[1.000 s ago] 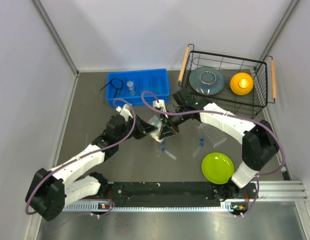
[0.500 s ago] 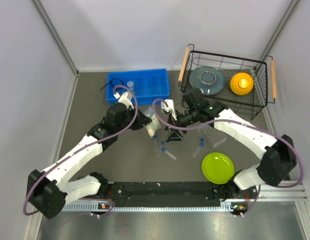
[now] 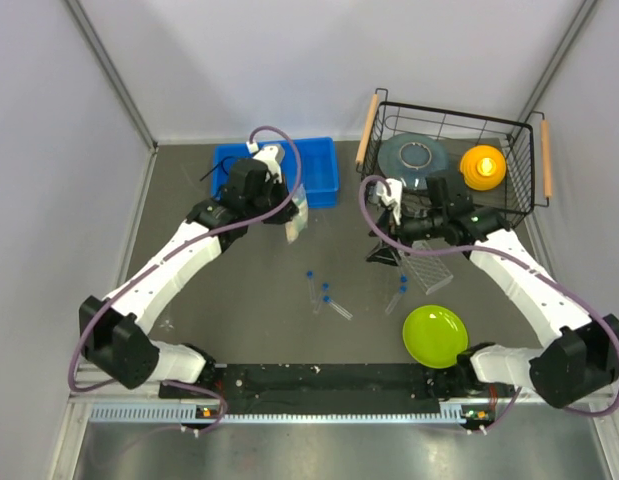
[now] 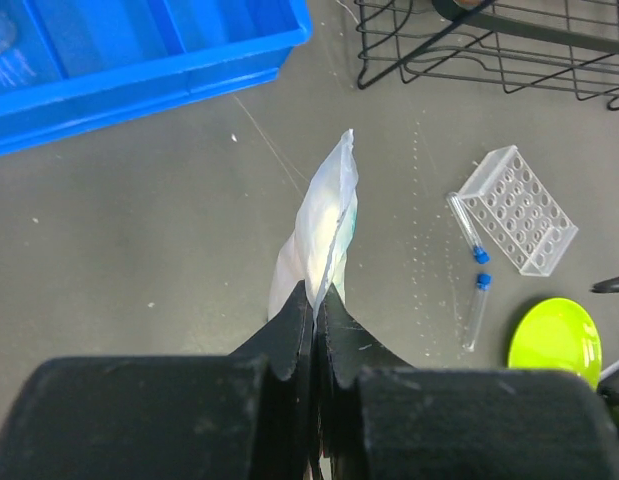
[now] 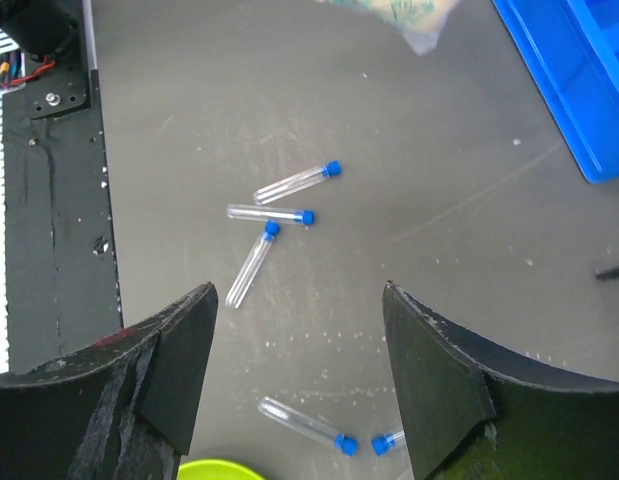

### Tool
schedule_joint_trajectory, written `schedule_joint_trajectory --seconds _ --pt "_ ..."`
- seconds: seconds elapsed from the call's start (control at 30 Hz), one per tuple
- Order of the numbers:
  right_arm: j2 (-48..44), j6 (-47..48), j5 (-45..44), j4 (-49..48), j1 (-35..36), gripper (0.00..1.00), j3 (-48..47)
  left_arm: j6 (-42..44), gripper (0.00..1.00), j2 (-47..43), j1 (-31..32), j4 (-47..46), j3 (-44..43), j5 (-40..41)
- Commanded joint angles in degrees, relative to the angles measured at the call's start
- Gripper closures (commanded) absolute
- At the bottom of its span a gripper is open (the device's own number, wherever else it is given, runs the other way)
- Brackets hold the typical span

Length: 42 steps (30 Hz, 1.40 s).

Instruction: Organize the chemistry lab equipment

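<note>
My left gripper (image 3: 287,208) is shut on the clear plastic packet (image 3: 298,220), which hangs just off the front right corner of the blue bin (image 3: 314,170). In the left wrist view the packet (image 4: 325,220) sticks out past the closed fingertips, above the grey floor. My right gripper (image 3: 383,251) stands open with nothing in it, beside the clear perforated tube rack (image 3: 429,268). Under its open jaws (image 5: 300,290) lie several blue-capped tubes (image 5: 269,213). On the table the tubes form two groups, one (image 3: 324,297) in the middle and one (image 3: 398,294) by the rack.
A black wire basket (image 3: 509,205) at the back right holds a grey dish (image 3: 414,160) and an orange bowl (image 3: 482,167). A lime-green plate (image 3: 434,335) lies near the right arm's base. A thin black rod (image 3: 209,177) pokes over the bin's left edge.
The right gripper opened, let go of the packet and drew back right toward the rack. The left arm carried the packet from the table's middle up to the blue bin.
</note>
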<state>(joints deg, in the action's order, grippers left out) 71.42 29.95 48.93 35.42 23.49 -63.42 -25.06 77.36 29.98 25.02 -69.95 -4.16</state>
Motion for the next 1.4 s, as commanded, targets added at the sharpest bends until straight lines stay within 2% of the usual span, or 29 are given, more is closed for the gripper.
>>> schedule_joint_trajectory --seconds 0.0,0.23,0.53,0.77,1.07,1.37 --pt "-4.44 0.81 3.37 -1.75 -3.97 0.31 2.67 4.93 0.98 2.17 -1.85 2.14 -6.5 0.48" --pt "-8.31 -1.21 5.39 -5.62 -10.56 0.27 8.48 6.07 0.98 7.18 -5.19 3.37 -11.78 -2.95" --pt "-11.3 -2.97 6.36 -11.77 -15.83 0.14 15.34 7.65 0.98 12.54 -8.62 5.66 -19.07 -4.98" --pt "-12.62 -0.34 4.08 -12.3 -16.54 0.12 17.63 8.62 0.98 18.78 -10.73 7.94 -27.25 -4.71" --pt "-13.5 1.33 3.63 -12.22 -16.54 0.11 17.8 8.98 0.98 33.1 -11.78 13.04 -44.72 -3.48" --pt "-13.32 2.39 3.46 -11.87 -16.63 0.11 17.89 7.13 0.96 46.19 -12.92 13.92 -57.29 -2.96"
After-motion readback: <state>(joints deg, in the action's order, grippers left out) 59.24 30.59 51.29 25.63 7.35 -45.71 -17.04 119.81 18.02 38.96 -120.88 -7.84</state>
